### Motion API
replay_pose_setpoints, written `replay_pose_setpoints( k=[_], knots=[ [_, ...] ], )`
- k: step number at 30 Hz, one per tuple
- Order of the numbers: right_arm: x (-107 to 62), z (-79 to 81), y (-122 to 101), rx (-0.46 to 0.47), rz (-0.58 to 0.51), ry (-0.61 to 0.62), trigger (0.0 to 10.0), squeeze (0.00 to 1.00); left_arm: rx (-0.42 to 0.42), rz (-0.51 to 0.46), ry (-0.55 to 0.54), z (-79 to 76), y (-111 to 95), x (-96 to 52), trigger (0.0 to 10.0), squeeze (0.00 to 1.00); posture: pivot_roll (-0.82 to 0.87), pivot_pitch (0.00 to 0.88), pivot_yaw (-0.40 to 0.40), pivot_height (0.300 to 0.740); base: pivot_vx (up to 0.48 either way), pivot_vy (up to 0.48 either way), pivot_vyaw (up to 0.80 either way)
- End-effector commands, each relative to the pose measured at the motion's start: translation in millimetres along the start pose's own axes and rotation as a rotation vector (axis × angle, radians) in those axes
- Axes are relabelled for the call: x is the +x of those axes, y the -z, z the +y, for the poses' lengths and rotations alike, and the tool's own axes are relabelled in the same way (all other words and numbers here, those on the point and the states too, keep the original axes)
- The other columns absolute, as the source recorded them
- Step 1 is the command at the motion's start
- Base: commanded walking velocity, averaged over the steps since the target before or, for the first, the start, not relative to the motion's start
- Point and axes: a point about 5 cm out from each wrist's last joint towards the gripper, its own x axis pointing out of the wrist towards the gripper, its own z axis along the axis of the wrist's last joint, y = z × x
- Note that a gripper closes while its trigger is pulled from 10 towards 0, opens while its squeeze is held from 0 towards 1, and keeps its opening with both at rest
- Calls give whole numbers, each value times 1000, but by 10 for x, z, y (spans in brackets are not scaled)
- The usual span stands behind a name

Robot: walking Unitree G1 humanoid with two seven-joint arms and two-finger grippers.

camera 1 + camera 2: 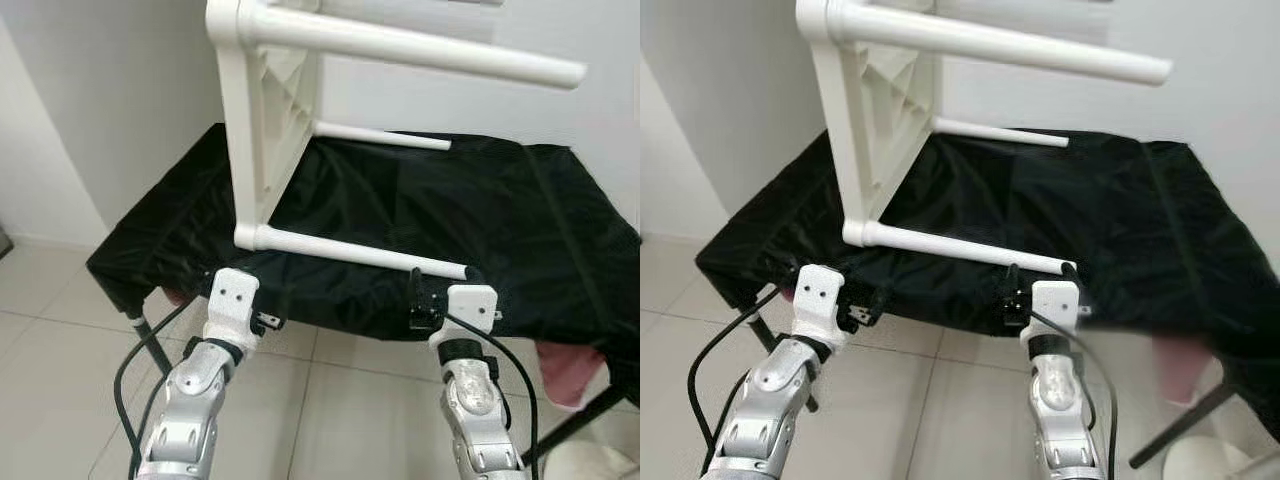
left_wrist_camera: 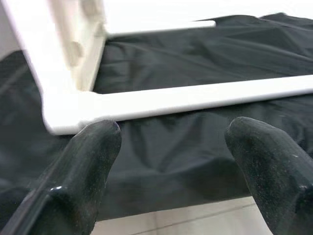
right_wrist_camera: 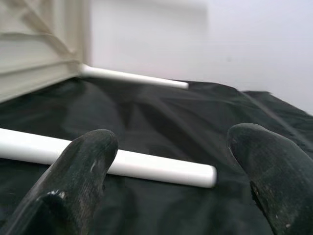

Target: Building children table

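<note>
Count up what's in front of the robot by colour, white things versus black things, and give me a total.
White: 1, the children's table lying on its side, with 4 legs attached.
Black: 1, the cloth under it.
Total: 2.

Both silver arms are reaching forward and up from the bottom of the head views, roughly parallel to each other. The left gripper (image 2: pixel 171 147) is pointing ahead with its two black fingers (image 2: pixel 88 166) spread wide apart and nothing between them. The right gripper (image 3: pixel 171 152) is sitting level with it, well apart to the right, its fingers (image 3: pixel 83 166) likewise spread wide and holding nothing. Black cables are trailing along both forearms.
</note>
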Motion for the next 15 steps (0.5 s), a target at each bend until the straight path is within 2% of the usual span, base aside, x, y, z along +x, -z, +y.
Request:
replay_pose_setpoints(
  k=[1,6,8,11,15],
  knots=[
    [20,29,-3,4,-1,-14,10000,0,8,-14,-10,14,-30,18,10000,0,-28,3,13,740,0,0,0],
    [43,28,-15,-14,-12,-31,10000,0,4,-24,-20,47,-55,21,10000,0,-31,7,8,740,0,0,0],
    [85,16,-36,-26,-22,-45,10000,0,-37,-25,-23,86,-58,4,10000,0,-43,22,-2,740,0,0,0],
    [118,23,-42,-30,-26,-54,10000,0,-45,-22,-36,115,-54,-2,10000,0,-66,36,1,740,0,0,0],
    [262,48,-108,-27,-49,-64,10000,0,-61,-40,-151,243,-89,58,10000,0,-71,39,-7,740,0,0,0]
  ],
)
